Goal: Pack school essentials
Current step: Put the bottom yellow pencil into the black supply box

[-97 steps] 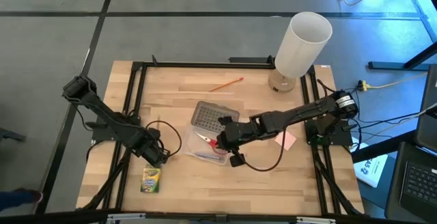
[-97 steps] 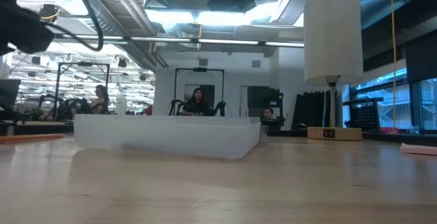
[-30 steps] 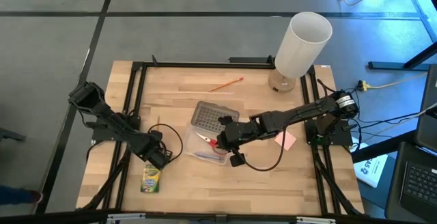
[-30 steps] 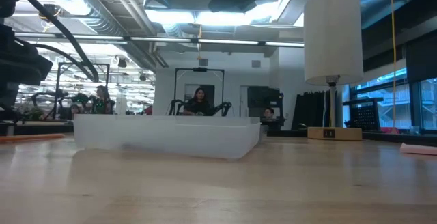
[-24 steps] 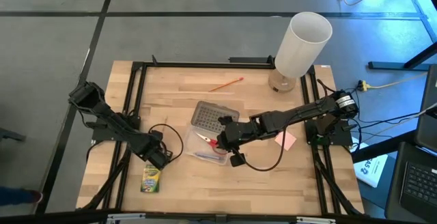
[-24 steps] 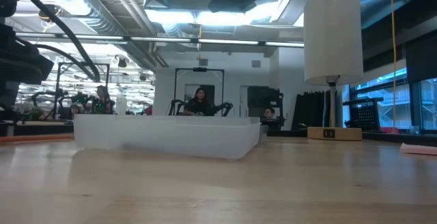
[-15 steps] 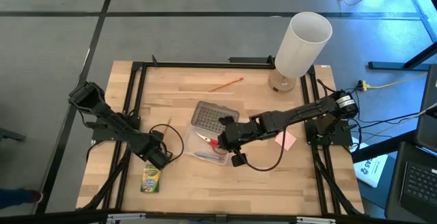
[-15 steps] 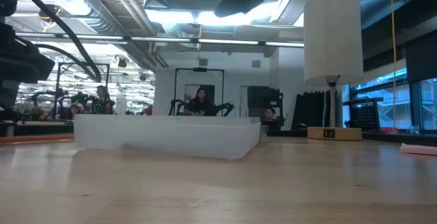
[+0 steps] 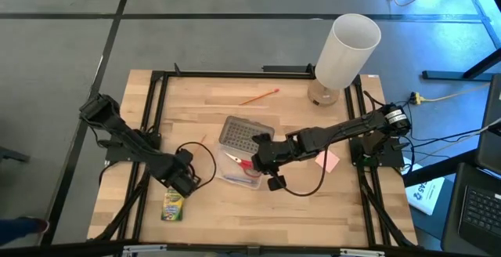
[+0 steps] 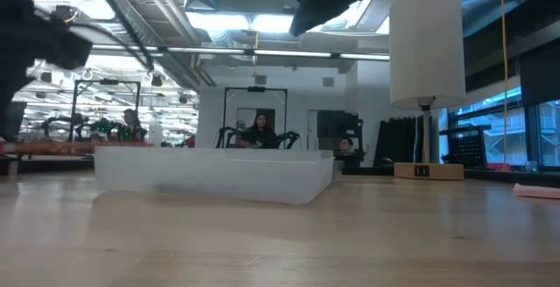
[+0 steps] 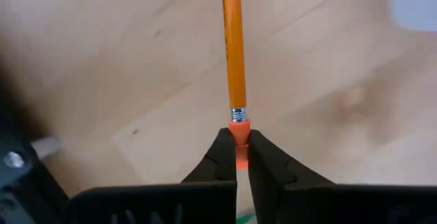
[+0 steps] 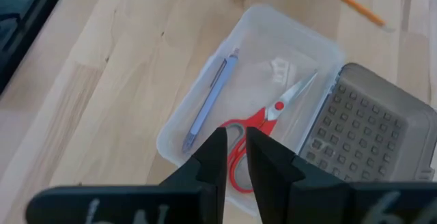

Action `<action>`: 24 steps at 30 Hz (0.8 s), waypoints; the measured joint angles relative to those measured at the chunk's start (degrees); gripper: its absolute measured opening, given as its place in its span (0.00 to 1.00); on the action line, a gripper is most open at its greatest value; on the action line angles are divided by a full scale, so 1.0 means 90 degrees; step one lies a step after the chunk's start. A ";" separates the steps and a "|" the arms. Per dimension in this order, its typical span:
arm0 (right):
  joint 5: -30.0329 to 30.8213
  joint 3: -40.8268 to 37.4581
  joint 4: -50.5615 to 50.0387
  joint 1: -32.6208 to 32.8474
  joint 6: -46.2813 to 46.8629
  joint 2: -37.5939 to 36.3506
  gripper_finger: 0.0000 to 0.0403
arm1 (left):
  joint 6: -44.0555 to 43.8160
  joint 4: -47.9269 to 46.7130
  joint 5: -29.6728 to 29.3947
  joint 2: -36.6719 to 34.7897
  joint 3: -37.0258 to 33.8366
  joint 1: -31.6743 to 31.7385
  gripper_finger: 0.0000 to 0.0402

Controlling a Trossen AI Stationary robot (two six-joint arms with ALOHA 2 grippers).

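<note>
The left claw [image 11: 235, 157] is clamped on the eraser end of an orange pencil [image 11: 233, 46], whose long axis runs straight out ahead of the fingers. From above, this claw [image 9: 185, 177] sits near the worktop's [image 9: 329, 210] left side, with the clear box [image 9: 239, 172] just to its right. The box already holds red-handled scissors [image 12: 254, 128] and a bluish-purple pen [image 12: 210, 104]. The right claw [image 12: 231, 157] hovers over the box, jaws nearly together, holding nothing. The crayon box [image 9: 173, 204] lies near the left claw.
</note>
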 joint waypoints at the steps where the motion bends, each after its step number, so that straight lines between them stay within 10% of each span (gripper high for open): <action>1: 0.0000 0.0000 -0.0040 0.0000 0.0013 0.0000 0.15 | 0.0183 -0.0137 -0.0069 0.0000 0.0109 0.0000 0.01; 24: 0.0005 0.0000 -0.0581 0.0124 0.0300 -0.0976 0.15 | 0.8058 0.0430 -0.0897 -0.0007 0.1305 0.1168 0.01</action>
